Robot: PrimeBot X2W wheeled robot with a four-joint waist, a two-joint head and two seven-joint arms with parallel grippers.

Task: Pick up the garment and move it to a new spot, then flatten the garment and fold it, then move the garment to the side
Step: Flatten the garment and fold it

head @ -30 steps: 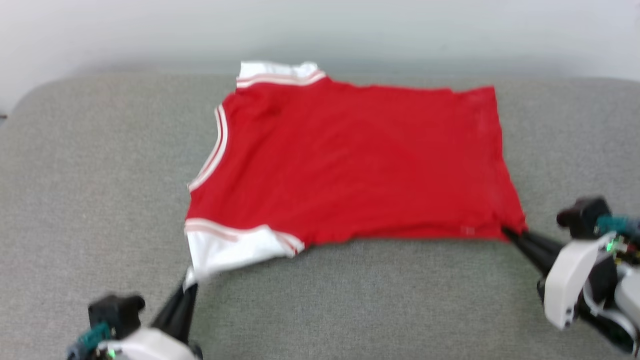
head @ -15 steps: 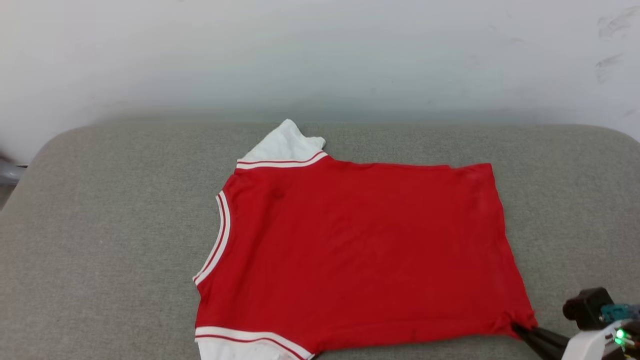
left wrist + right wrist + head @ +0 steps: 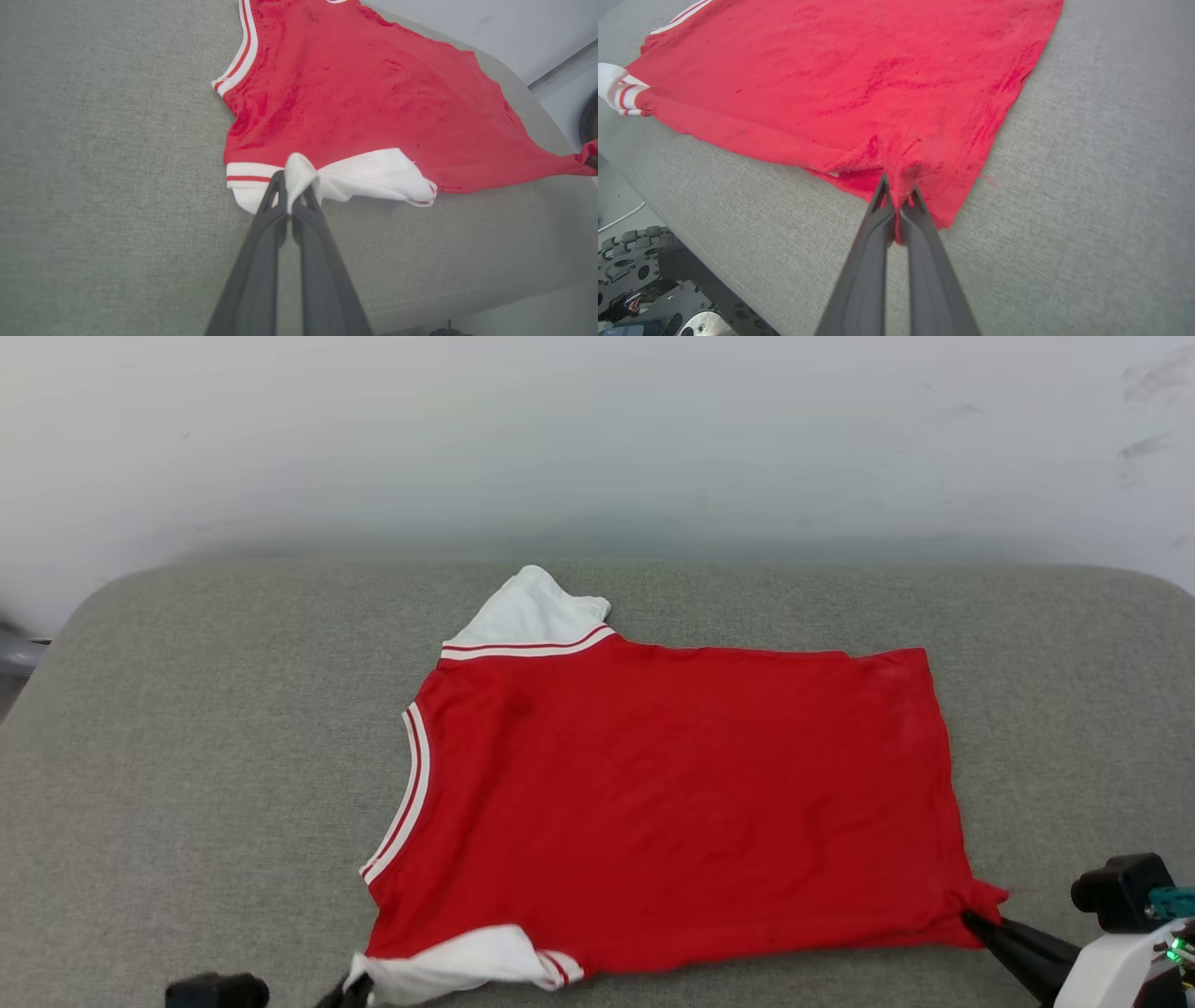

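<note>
**A:** Whereabouts of the garment [image 3: 672,803], and the grip on it?

**B:** Spread flat on the grey cushion [image 3: 187,756], plain red face up. Pinched at two near points: left gripper [image 3: 292,179] clamped on the white sleeve [image 3: 373,172], right gripper [image 3: 899,186] clamped on the hem corner [image 3: 920,170].

**A:** Likely handling?

**B:** Light, limp, no stiffness; probably sags and bunches wherever unsupported. Best taken at corners and edges, both sides together, kept taut while folding.
</note>
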